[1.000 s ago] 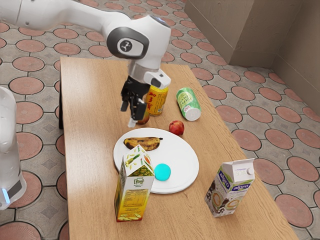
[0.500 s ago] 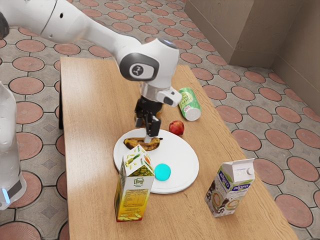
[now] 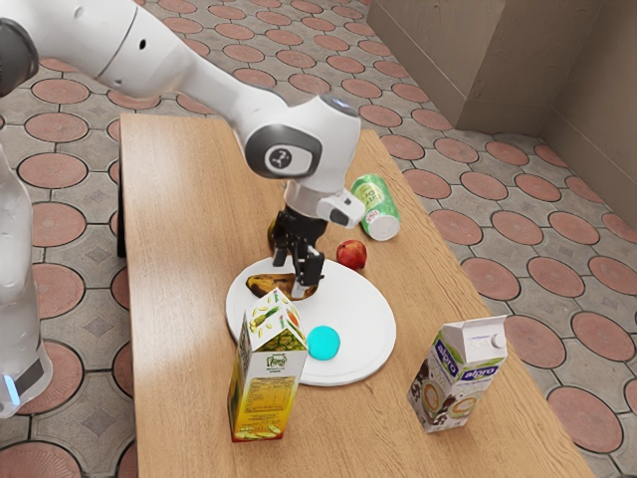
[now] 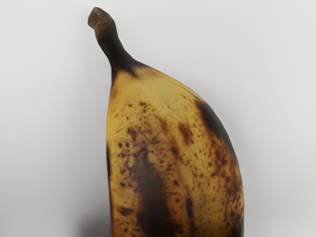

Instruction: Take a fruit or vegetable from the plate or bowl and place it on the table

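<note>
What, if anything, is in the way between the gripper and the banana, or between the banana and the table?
Nothing visible stands between the gripper and the banana. Toward the table on the exterior view's left, only the plate has its rim between.

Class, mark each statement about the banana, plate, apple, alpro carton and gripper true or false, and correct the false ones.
1. The banana lies on the plate. True.
2. The alpro carton stands upright. True.
3. The apple lies in the middle of the plate. False: it is beside the plate, on the table.
4. The banana's skin is plain green. False: it is yellow with brown patches.
5. The gripper is over the alpro carton. False: it is at the banana.
</note>
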Tool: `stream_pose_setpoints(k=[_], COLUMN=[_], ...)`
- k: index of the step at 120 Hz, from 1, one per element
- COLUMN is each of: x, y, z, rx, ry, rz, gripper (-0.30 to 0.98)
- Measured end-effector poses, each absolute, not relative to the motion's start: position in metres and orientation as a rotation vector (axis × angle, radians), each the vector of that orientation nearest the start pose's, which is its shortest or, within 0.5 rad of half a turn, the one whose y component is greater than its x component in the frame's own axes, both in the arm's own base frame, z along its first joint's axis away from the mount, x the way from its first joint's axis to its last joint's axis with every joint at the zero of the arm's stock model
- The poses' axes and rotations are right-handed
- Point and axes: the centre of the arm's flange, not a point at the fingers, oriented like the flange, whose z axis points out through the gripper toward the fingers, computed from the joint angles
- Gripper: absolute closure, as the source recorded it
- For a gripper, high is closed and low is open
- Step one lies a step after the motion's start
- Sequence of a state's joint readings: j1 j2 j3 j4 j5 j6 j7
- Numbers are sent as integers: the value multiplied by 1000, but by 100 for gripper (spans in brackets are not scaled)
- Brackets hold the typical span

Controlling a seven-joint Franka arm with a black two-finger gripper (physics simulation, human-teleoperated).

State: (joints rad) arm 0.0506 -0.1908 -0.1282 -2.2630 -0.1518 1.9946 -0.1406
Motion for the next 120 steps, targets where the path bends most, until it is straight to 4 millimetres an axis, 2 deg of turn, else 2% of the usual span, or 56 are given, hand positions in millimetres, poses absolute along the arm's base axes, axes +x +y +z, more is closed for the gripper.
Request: stream_pose_setpoints(k=[40, 65, 77, 100, 111, 120], x=[478, 479, 478, 469, 463, 453], y=[-50, -50, -50, -47, -44, -28], z=[422, 417, 421, 446, 473, 503], rx=[-3231, -3230, -3227, -3220, -3221, -3225], ry=[-216, -228, -248, -304, -329, -392], rz=[172, 197, 196, 172, 129, 88], gripper=[2, 41, 52, 54, 55, 55])
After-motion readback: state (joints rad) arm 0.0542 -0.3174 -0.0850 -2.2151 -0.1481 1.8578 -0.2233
